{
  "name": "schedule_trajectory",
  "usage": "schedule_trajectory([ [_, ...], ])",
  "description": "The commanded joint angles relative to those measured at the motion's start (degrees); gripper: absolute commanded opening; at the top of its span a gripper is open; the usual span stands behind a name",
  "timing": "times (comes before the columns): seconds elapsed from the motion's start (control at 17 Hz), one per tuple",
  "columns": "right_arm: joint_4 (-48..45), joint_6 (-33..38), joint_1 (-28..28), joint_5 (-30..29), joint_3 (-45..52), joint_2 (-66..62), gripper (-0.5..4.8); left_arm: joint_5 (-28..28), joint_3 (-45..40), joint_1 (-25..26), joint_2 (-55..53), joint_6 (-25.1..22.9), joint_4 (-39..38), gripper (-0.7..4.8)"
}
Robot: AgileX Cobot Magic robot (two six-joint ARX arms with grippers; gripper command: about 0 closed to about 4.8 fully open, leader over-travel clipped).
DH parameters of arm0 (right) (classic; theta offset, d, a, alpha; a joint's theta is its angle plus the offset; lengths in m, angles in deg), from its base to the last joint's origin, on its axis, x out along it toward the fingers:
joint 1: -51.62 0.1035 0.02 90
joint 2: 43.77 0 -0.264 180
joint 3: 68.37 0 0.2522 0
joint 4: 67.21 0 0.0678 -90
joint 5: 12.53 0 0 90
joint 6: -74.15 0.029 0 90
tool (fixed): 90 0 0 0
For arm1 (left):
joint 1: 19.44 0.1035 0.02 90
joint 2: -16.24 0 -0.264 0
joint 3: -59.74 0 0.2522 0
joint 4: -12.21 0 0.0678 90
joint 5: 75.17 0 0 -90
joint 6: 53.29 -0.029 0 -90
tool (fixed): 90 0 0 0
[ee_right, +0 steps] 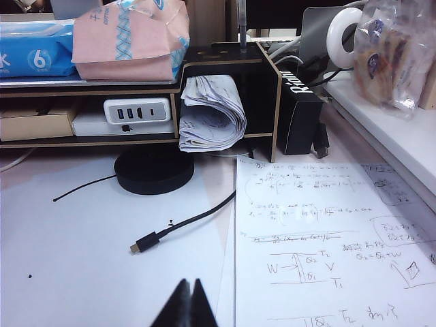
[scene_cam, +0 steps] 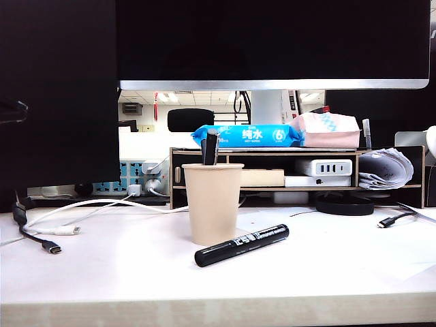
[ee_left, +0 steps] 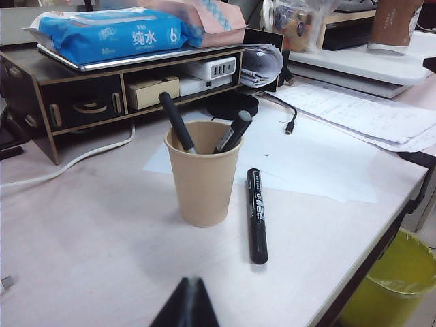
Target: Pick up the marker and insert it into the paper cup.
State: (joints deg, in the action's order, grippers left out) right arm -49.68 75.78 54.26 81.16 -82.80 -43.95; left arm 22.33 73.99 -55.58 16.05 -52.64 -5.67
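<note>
1 marker [ee_left: 257, 215] flat beside paper cup [ee_left: 202, 176]; left jaws [ee_left: 189, 286], right jaws [ee_right: 190, 289] closed.

The tabletop [scene_cam: 122, 272] in front of the paper cup [scene_cam: 212, 203] is bare and open to approach. The marker [scene_cam: 242, 244] lies flat just beside the cup's base, with free surface on its near side. Two dark pens [ee_left: 178, 124] stand in the cup and occupy part of its mouth. The wooden shelf [scene_cam: 272, 178] closes the rear. White cables [scene_cam: 102, 208] cross the left side. The left tool [ee_left: 188, 306] and right tool [ee_right: 191, 305], tips together, are held up, well clear.
</note>
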Motion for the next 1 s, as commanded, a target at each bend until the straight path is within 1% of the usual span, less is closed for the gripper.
schedule_trajectory([
  [0.06, -1.0, -0.2, 0.0, 0.3, 0.3, 0.0, -0.05, -0.8, 0.1, 0.0, -0.1, -0.2, -6.0, -0.05],
  [0.47, -1.0, -0.2, 0.0, 0.3, 0.3, 0.0, -0.05, -1.5, 0.1, 0.1, -0.2, -0.2, -6.1, -0.05],
  [0.53, -1.0, -0.2, 0.0, 0.3, 0.3, 0.0, -0.05, -2.4, 0.1, 0.1, -0.2, -0.2, -6.1, -0.05],
  [0.59, -1.0, -0.2, 0.0, 0.3, 0.3, 0.0, -0.05, -5.4, 0.1, 0.1, -0.2, -0.2, -6.5, -0.05],
  [0.71, -1.0, -0.1, 0.0, 0.2, 0.3, 0.0, -0.05, -6.4, 0.1, 0.1, -0.2, -0.2, -6.6, -0.05],
  [0.77, -1.5, 2.3, 0.0, -2.2, 0.3, 0.0, -0.05, -6.4, 0.1, 0.1, -0.2, -0.2, -6.6, -0.05],
  [0.88, -2.6, 16.1, 0.0, -12.2, 0.3, 0.0, -0.06, -6.4, 0.1, 0.1, -0.2, -0.2, -6.6, -0.05],
  [1.0, -2.5, 24.3, 0.1, -16.9, 0.3, 0.0, -0.06, -6.7, 0.1, 0.1, -0.2, -0.2, -6.7, -0.05],
])
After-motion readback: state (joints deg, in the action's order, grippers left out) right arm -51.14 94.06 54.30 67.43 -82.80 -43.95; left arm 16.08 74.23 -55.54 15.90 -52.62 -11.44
